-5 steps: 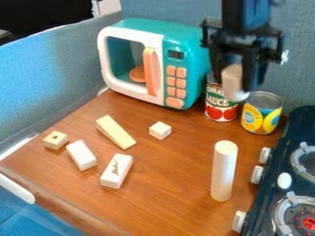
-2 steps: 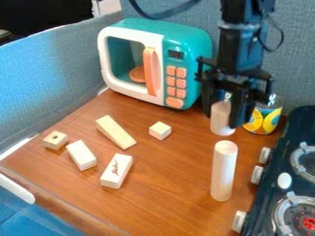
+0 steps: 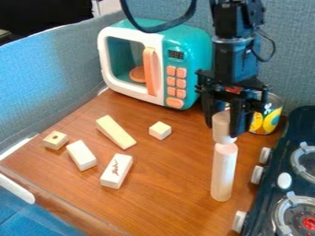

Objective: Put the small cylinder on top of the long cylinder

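The black gripper (image 3: 227, 120) hangs over the right part of the table, shut on the small cylinder (image 3: 222, 128), a short pale wooden piece held upright. Directly below it, the long cylinder (image 3: 223, 173) stands upright on the wooden table (image 3: 166, 189). The small cylinder's lower end is right at the long one's top end; whether the two touch, I cannot tell.
A teal toy microwave (image 3: 190, 76) stands behind, with a yellow can (image 3: 265, 117) behind the gripper. Along the right edge is a stove (image 3: 298, 184). Several pale blocks, among them a cube (image 3: 160, 130), lie left of the cylinders.
The gripper has come down with the small cylinder, from higher up to just over the long cylinder. The long cylinder stands in the same place.
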Action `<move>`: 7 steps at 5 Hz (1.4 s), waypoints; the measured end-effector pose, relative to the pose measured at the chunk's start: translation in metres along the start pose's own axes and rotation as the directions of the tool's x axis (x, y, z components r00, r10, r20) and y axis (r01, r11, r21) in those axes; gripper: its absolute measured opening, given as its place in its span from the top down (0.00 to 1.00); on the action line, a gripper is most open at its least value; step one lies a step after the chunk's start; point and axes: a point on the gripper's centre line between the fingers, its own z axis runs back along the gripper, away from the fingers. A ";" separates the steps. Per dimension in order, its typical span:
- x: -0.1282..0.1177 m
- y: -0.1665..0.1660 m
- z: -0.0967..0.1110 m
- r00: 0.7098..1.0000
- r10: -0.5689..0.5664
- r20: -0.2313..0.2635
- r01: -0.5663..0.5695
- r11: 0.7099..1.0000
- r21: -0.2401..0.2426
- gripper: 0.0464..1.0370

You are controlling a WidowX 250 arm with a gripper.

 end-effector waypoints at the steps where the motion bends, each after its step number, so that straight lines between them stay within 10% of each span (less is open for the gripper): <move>1: 0.006 0.009 -0.017 1.000 0.014 -0.010 -0.015 1.000 -0.015 0.49; 7: 0.016 0.003 -0.024 1.000 0.012 -0.004 -0.012 0.998 0.059 0.49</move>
